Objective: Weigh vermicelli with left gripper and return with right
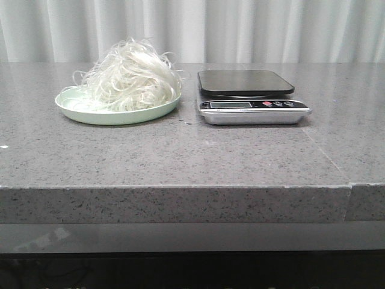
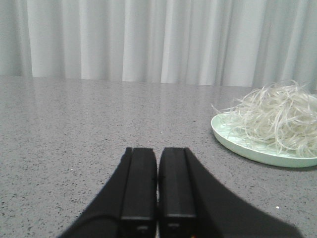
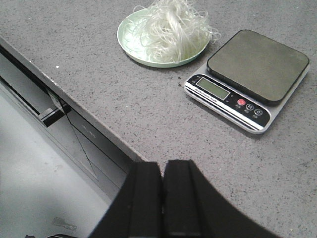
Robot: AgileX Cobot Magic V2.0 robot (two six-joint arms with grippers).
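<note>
Vermicelli [image 1: 129,75]: fluffy heap of thin, curly white strands, piled on the pale green plate [image 1: 90,114]. A few loose ends overhang the rim.
Plate: on the grey speckled worktop [image 1: 180,156], just beside the kitchen scale [image 1: 252,102], on the robot's left of it.
Scale: dark weighing platform [image 1: 245,82] bare. The display shows no readable figures in any view.
Left end effector [image 2: 157,198]: clenched, its 2 fingers pressed together, holding nothing. It sits low over the worktop, with the plate ahead and off to one side.
Right end effector [image 3: 162,198]: also clenched and empty. It hangs high near the worktop's front edge, looking down on plate and scale.
Step in hand: judged to be the start, since nothing is lifted yet. The left arm's pick of the vermicelli comes first.
Doing it well: spread the left fingers wide before descending. Come down over the middle of the heap and close deep in the tangle, not on stray ends, so the mass lifts as 1 clump.
Risk: strands may snag and shed, or drag the light plate. Lift slowly and straight up before crossing to the platform.
Right arm: best kept clear until the weighing is done.
</note>
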